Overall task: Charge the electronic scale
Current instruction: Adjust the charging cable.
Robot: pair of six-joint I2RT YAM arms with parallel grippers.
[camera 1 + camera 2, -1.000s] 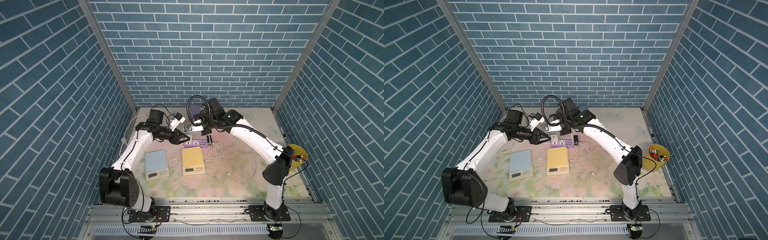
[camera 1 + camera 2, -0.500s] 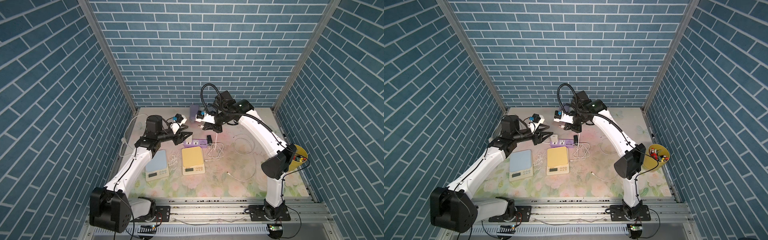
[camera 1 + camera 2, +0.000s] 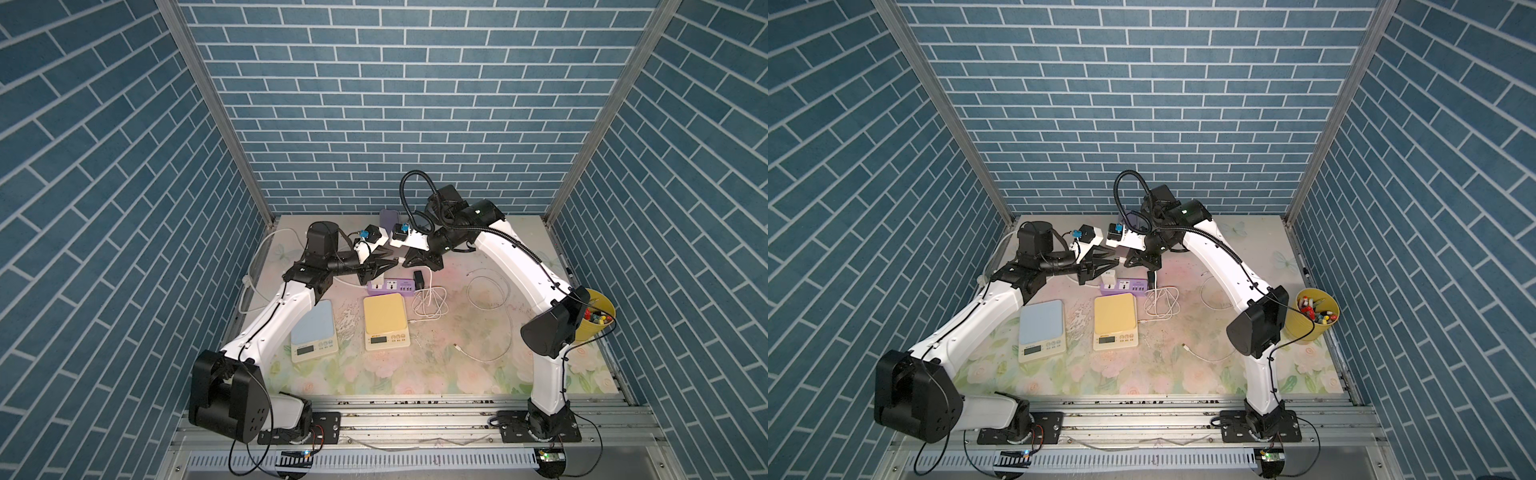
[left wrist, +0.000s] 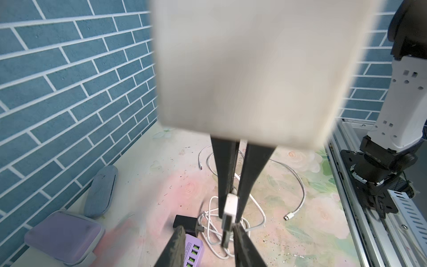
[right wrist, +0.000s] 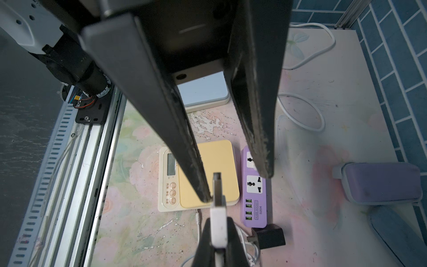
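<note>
The right hand (image 5: 218, 223) is pinching a white, metal-tipped USB plug (image 5: 218, 208). The left hand (image 5: 235, 185) is gaping around its tip.

Left gripper (image 3: 394, 262), right gripper (image 3: 406, 261) tip-to-tip over power strip (image 3: 392, 286); adapter (image 3: 419, 277), coiled cable (image 3: 430, 303) beside; two scales in front.

I work in a robot test cell in a lab, not a lived-in room. The walls (image 3: 395, 104) are flat panels printed with blue brick, held by bare aluminium posts (image 3: 220, 120). My left arm (image 3: 274, 316) and right arm (image 3: 511, 257) are bolted to an aluminium rail (image 3: 415, 419) along the front, with a slotted cable duct (image 3: 415, 456) below. The worktop (image 3: 415, 374) wears a flower print; the yellow electronic scale (image 3: 384, 316) and purple power strip (image 3: 392, 286) lie on it like props.
</note>
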